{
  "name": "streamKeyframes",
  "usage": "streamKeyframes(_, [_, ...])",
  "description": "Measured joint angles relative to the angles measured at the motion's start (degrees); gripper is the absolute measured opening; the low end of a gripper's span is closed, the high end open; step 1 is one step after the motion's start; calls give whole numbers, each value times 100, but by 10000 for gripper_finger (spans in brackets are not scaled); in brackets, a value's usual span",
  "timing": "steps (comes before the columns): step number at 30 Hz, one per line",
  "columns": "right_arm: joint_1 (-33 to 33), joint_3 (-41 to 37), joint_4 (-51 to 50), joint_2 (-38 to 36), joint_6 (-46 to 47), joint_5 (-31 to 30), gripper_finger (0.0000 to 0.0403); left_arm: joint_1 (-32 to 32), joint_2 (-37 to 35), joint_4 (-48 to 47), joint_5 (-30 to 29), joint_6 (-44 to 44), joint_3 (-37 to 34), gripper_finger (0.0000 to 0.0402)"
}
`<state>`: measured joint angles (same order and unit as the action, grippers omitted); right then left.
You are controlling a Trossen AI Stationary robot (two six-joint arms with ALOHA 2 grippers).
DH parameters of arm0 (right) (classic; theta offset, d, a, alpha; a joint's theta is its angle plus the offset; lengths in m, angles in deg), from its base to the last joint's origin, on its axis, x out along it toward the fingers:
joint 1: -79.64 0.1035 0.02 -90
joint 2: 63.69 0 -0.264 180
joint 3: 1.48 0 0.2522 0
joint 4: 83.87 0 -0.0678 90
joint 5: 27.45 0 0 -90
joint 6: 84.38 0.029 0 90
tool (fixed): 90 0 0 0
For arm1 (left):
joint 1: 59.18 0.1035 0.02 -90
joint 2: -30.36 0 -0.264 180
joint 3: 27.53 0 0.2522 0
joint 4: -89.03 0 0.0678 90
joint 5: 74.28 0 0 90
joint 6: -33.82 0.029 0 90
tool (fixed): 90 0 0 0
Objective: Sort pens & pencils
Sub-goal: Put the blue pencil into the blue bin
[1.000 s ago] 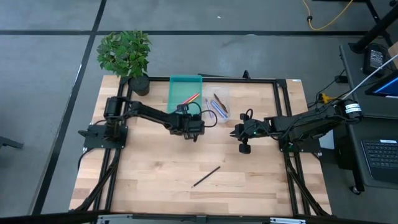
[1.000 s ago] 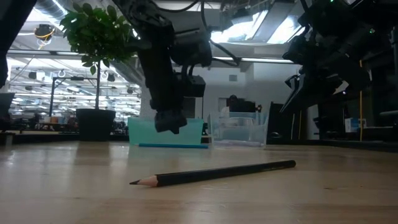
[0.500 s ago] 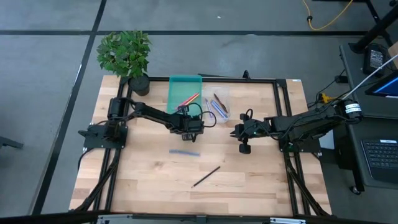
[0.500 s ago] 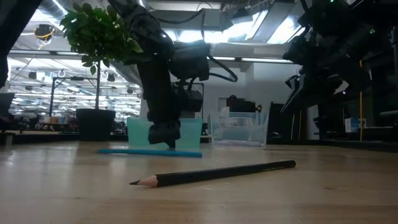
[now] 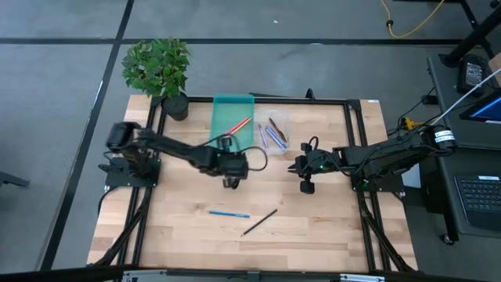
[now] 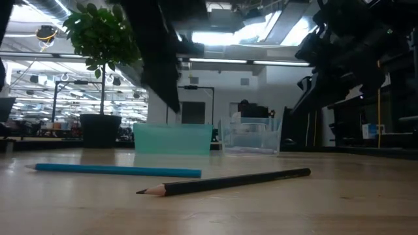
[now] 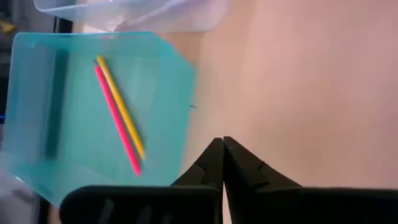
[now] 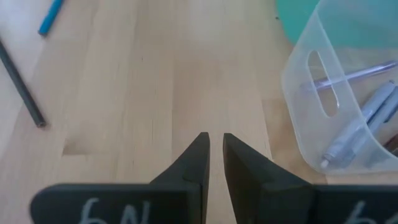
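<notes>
A blue pen (image 5: 228, 213) (image 6: 117, 170) lies flat on the bare wood. A black pencil (image 5: 259, 222) (image 6: 225, 181) lies just to its near right. A yellow and a pink stick (image 7: 119, 121) (image 5: 240, 124) lie in the teal tray (image 5: 224, 110). Blue and purple pens (image 5: 273, 135) (image 8: 364, 127) lie in the clear tray (image 8: 305, 93). My left gripper (image 5: 229, 168) (image 7: 222, 148) hangs shut over the table, just near of the teal tray. My right gripper (image 5: 300, 168) (image 8: 212, 142) waits right of the clear tray, fingers shut but for a thin slit.
A potted plant (image 5: 160, 70) stands at the table's far left corner. A black frame (image 5: 352, 141) runs round the work area. Bare wood (image 5: 188, 235) stretches along the near half around the two loose sticks.
The blue pen, under my left gripper beside the teal tray a second ago, has slid across the table toward the near edge and now lies by the black pencil. My left gripper has swung a little toward the near left. My right arm has kept still.
</notes>
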<state>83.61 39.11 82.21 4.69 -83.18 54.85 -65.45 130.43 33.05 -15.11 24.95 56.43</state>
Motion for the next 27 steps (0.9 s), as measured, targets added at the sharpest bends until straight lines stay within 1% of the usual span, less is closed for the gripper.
streamKeyframes(3, [38,0,59,0,5,78,49,-407,-569,-123,125,-528,-93,0])
streamKeyframes(5, [62,0,141,0,-17,236,49,-707,-819,-176,327,-865,-195,0])
streamKeyframes(7, [87,0,295,0,-29,470,48,-1057,-892,-210,548,-1143,-270,0])
streamKeyframes(10, [113,0,563,0,-104,743,49,-1536,-896,-209,613,-1300,-280,0])
streamKeyframes(13, [156,2,845,0,-147,931,48,-1814,-807,-208,816,-1358,-284,0])
streamKeyframes(15, [196,2,1005,0,-145,938,49,-1925,-723,-166,938,-1553,-360,0])
streamKeyframes(18, [208,2,1206,0,-146,938,49,-1990,-561,21,771,-1986,-493,1])
streamKeyframes(20, [208,2,1348,0,-142,938,49,-1977,-463,-45,711,-2137,-555,8])
streamKeyframes(24, [208,2,1424,0,-132,935,49,-1916,-238,35,773,-2299,-586,42])
streamKeyframes(27, [208,2,1415,0,38,934,49,-1876,-104,216,800,-2250,-586,73])
